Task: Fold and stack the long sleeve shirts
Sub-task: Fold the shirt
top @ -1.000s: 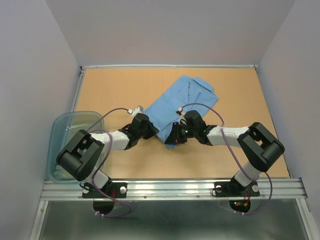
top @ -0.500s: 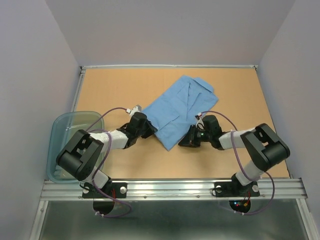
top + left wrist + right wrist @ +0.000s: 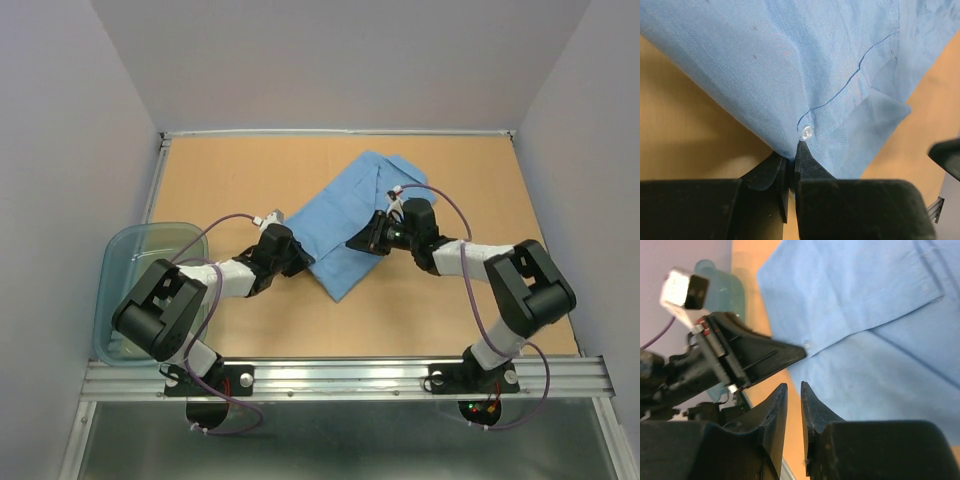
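Note:
The light blue long sleeve shirt (image 3: pixel 335 215) lies spread slantwise on the wooden table (image 3: pixel 230 180), its collar end far right and its hem near the arms. My left gripper (image 3: pixel 306 262) is shut on the shirt's left edge, pinching the cloth (image 3: pixel 805 65) just below a white button (image 3: pixel 806 132). My right gripper (image 3: pixel 360 243) hovers over the shirt's near right part. Its jaws stand a narrow gap apart with nothing between them (image 3: pixel 793 386), and the shirt (image 3: pixel 875 325) lies beyond its tips, where the left gripper's black finger (image 3: pixel 780 352) also shows.
A clear bluish plastic tub (image 3: pixel 125 270) stands at the table's left near corner, also seen as the tub (image 3: pixel 725 290) behind the left arm. A metal rail (image 3: pixel 350 375) runs along the near edge. Grey walls enclose the table.
My right gripper left the shirt's near corner, swung right, then moved away from me to above the shirt's middle. The left gripper keeps its grip in place.

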